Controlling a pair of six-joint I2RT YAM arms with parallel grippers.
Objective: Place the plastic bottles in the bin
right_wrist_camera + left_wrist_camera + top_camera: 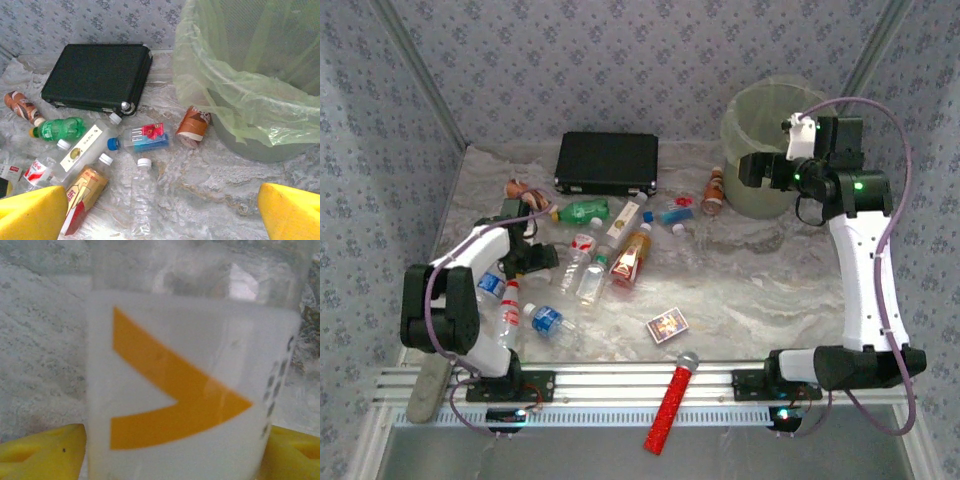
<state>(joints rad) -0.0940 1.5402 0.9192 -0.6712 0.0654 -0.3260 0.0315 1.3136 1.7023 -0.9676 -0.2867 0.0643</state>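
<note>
Left gripper (175, 462): fingers (42, 457) stand apart on either side of a white-labelled bottle (190, 390). The label edges meet both, but a firm hold cannot be told. Step judged: one bottle is being picked from the left of the table. Next is called for: grip confirmed, bottle lifted clear and carried to the bin (760, 100), well apart at far right. Right gripper (160, 217) is spread wide and empty beside the bin. Other bottles (590, 265) lie mid-table.

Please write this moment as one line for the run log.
left gripper: jaws astride white-labelled bottle, grip unclear | right gripper: open, empty, near bin
</note>
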